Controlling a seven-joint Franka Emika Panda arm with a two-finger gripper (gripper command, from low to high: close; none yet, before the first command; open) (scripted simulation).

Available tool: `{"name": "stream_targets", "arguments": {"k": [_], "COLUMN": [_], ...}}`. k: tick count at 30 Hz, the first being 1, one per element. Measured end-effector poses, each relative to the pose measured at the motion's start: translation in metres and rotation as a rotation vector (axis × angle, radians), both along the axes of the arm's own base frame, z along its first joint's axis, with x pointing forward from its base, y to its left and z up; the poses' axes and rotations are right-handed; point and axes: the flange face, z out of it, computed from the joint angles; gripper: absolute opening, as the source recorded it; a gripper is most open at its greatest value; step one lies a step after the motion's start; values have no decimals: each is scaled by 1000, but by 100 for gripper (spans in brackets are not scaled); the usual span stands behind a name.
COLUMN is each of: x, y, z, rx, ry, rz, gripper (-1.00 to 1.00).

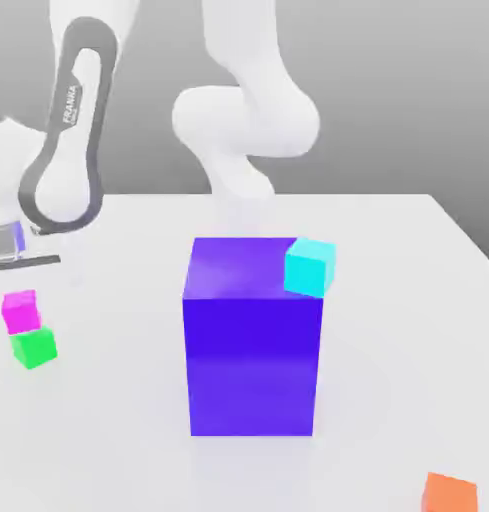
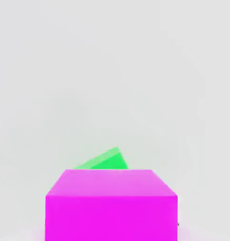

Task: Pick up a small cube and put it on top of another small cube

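The small magenta-pink cube [image 1: 20, 310] sits at the exterior view's left, directly over the small green cube [image 1: 34, 348] and shifted a little to the left of it. The two touch in that picture; I cannot tell whether the pink one rests on the green one or stands behind it. In the hand view the magenta cube [image 2: 111, 204] is close up, with a corner of the green cube [image 2: 106, 160] peeking out beyond it. My gripper [image 1: 16, 262] hangs at the left edge, just above the pink cube with a small gap between them.
A big blue-purple block [image 1: 252, 340] stands mid-table with a cyan cube [image 1: 310, 266] at its top right corner. An orange cube [image 1: 450, 494] lies near the front right. The white table [image 1: 408, 330] stretches around them, and the arm's links rise behind the block.
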Motion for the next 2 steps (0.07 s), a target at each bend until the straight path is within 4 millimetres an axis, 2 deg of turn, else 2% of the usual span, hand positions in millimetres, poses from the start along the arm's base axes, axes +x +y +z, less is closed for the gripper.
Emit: {"name": "stream_targets", "arguments": {"k": [1, 2], "x": [-1, -1], "y": [1, 1], "z": [-4, -7], "rx": [2, 4], "ry": [5, 8], "rz": [1, 2], "gripper": [-100, 100]}}
